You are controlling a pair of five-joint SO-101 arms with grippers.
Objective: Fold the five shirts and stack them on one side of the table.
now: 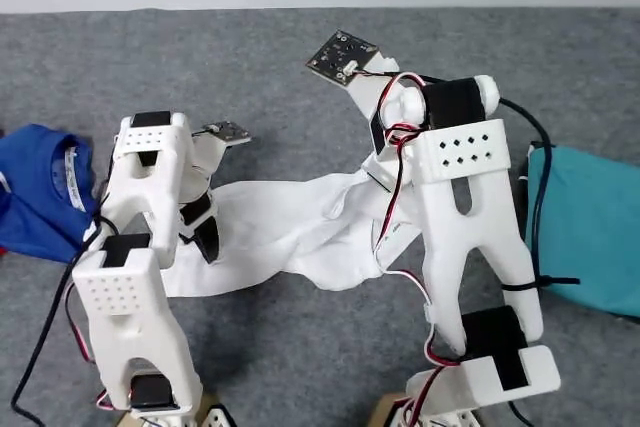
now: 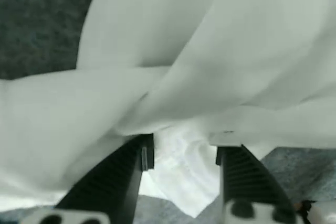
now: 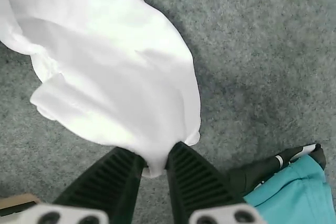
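A white shirt (image 1: 280,227) lies bunched and stretched across the grey table (image 1: 250,57) between my two arms. My right gripper (image 1: 385,182) is at the shirt's right end. In the right wrist view it (image 3: 156,163) is shut on a fold of the white shirt (image 3: 115,77), which hangs away from the fingertips above the table. My left gripper (image 1: 203,227) sits at the shirt's left part. In the left wrist view its fingers (image 2: 142,156) stand apart around the gripper midpoint (image 2: 184,150), with white cloth (image 2: 210,51) lying between and over the tips.
A blue shirt (image 1: 40,187) lies crumpled at the table's left edge. A teal shirt (image 1: 590,227) lies at the right edge, close to the right arm's base, also seen as teal cloth (image 3: 294,192). A black cable (image 1: 535,217) runs along it. Bare grey table stretches across the back.
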